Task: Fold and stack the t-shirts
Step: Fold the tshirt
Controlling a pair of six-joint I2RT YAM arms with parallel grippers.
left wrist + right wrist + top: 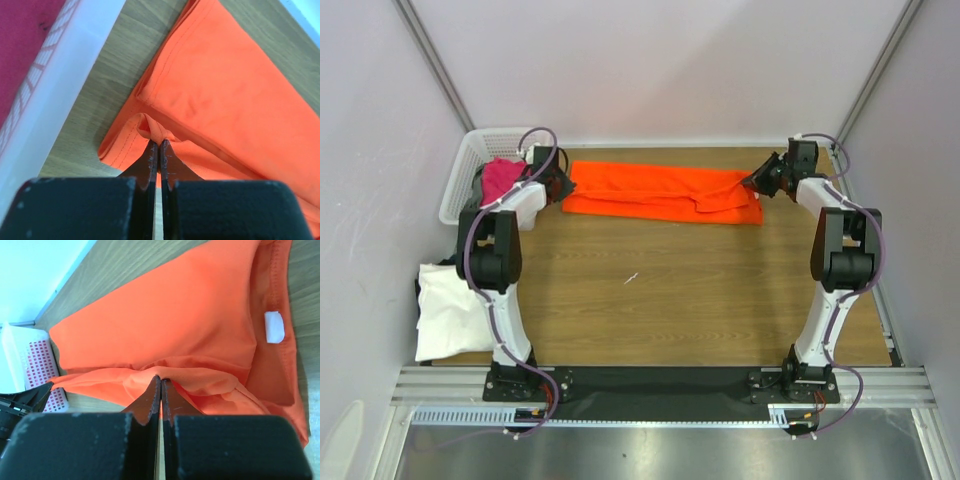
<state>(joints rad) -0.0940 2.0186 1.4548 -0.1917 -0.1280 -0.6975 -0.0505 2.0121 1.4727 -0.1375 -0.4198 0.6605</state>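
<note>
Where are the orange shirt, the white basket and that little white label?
orange t-shirt point(650, 190): top view, middle of the folded cloth.
white basket point(461, 180): top view, its left wall.
white label point(274, 326): right wrist view, centre of the tag.

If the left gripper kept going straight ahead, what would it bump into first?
The orange t-shirt: the left gripper pinches its edge, and more folded cloth lies just ahead, it seems.

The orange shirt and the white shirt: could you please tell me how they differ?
The orange shirt stretches along the far side; the white shirt sits folded flat at the near left. The left fingers and right fingers pinch the orange shirt; the white shirt lies untouched. Both are plain.
</note>
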